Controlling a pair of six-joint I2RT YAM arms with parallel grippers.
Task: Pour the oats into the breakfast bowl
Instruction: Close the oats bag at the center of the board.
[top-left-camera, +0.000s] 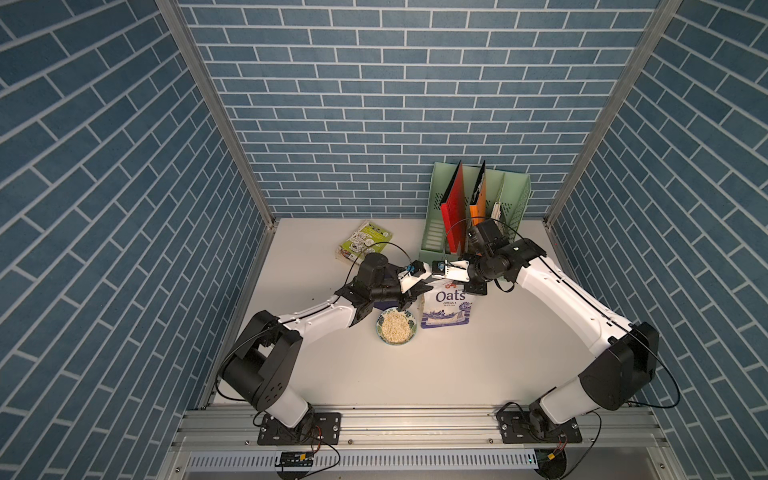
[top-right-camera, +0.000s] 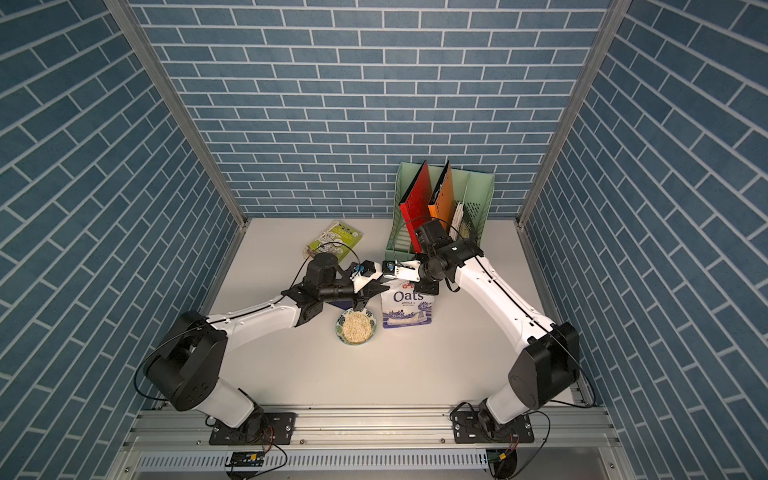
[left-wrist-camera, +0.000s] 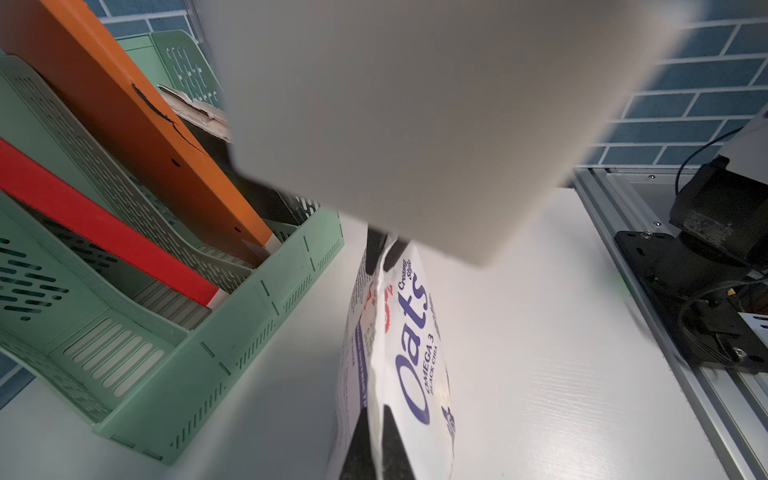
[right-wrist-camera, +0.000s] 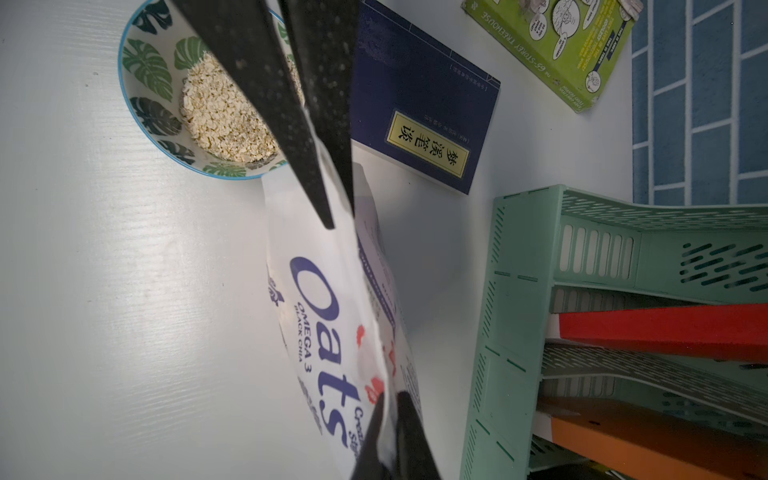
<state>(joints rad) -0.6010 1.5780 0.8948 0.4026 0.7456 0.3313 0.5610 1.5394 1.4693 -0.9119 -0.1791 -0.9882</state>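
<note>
1. Standing upright on the white table (top-left-camera: 457, 374) in both top views, the white Oats pouch (top-left-camera: 446, 309), lettered in dark blue above a blue windmill band, is just beside the leaf-patterned breakfast bowl (top-left-camera: 379, 329). The bowl holds a mound of pale oat flakes (top-left-camera: 395, 326). The left gripper (top-left-camera: 422, 292) and right gripper (top-left-camera: 471, 287) meet the pouch at its top corners. Behind it, a mint-green file rack (top-left-camera: 517, 195) holds a red folder (top-left-camera: 455, 203) and an orange folder (top-left-camera: 480, 199).
2. Left wrist view: the left gripper's fingers (left-wrist-camera: 357, 453) are pinched tight on the pouch's top edge. The right gripper (left-wrist-camera: 384, 249) is at the far corner.
3. Right wrist view: the right gripper's fingers (right-wrist-camera: 411, 436) are around the near corner. A dark blue book (right-wrist-camera: 424, 112) lies just beside the bowl and the pouch, and a green picture book (right-wrist-camera: 552, 50) lies farther off.
</note>
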